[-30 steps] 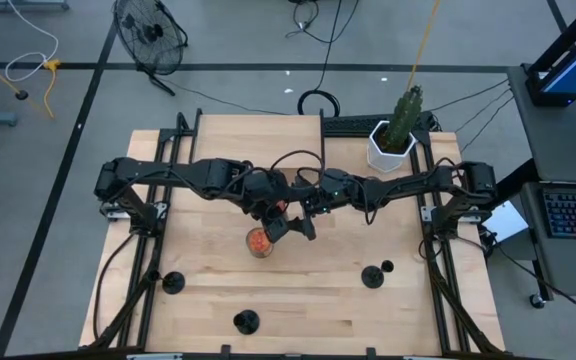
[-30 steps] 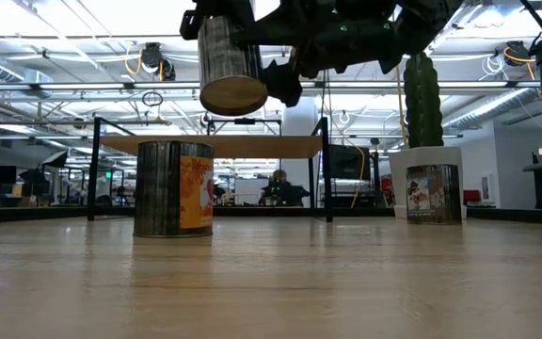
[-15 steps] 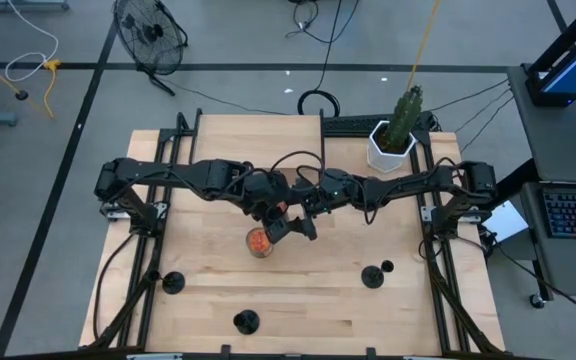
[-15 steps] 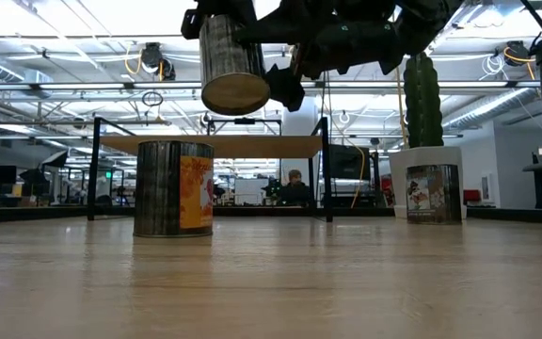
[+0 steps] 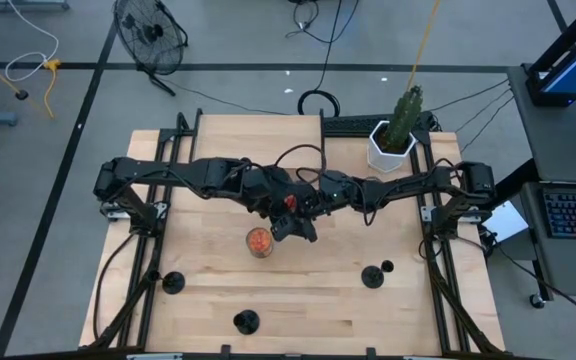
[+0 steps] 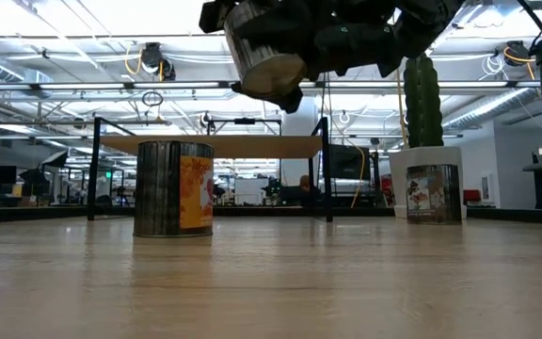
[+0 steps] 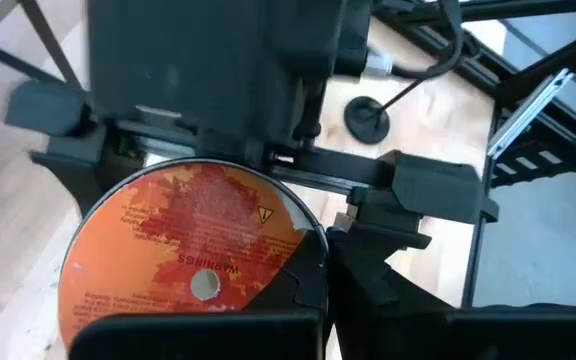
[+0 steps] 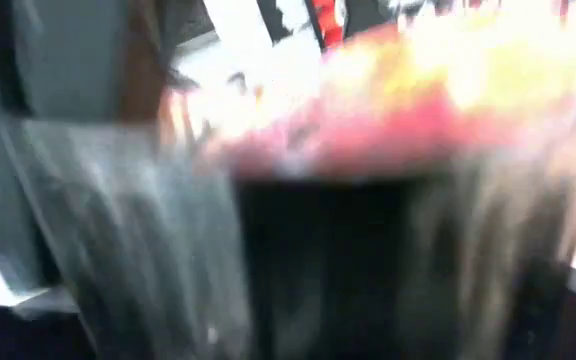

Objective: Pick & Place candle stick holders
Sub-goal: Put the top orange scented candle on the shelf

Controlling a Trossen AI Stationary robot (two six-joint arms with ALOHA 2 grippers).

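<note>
Both grippers meet mid-air: left gripper (image 5: 280, 203) clamps a can (image 6: 269, 58); right gripper's (image 5: 308, 210) jaws are wide open. The can is tilted.

A shiny metal can (image 6: 266, 56) with a glossy orange label hangs over the pale matt wooden table (image 5: 338, 290).

held can's orange lid (image 7: 193, 255): upside-down word, seemingly "WARNINGS" | yellow warning triangle at 2 o'clock on the lid | smaller print unreadable | standing cans' labels (image 6: 196, 193): illegible
</note>
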